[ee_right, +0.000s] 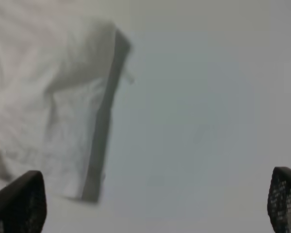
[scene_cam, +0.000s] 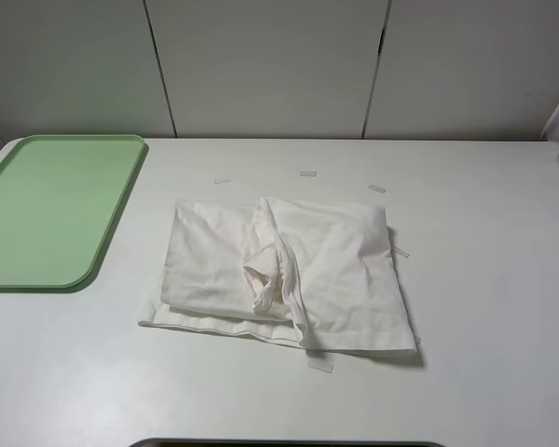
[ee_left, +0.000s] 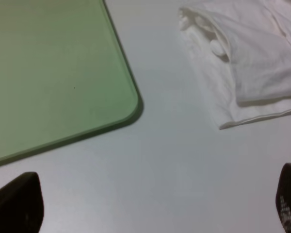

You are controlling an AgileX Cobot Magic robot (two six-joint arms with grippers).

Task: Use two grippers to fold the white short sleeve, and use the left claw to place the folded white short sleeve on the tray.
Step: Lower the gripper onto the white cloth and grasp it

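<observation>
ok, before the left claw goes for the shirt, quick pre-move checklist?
1. Fold done: ok. The white short sleeve lies folded on the table, rumpled at the middle.
2. Room on the tray: ok, the part in view is bare.
3. Is the left gripper open: ok, nothing between its jaws.
4. Is the right gripper clear: ok, open, off the cloth.
5. Is the left gripper over the shirt: not ok, it is over bare table between tray and shirt.
6. Will the layers hold when lifted: cannot tell.
</observation>
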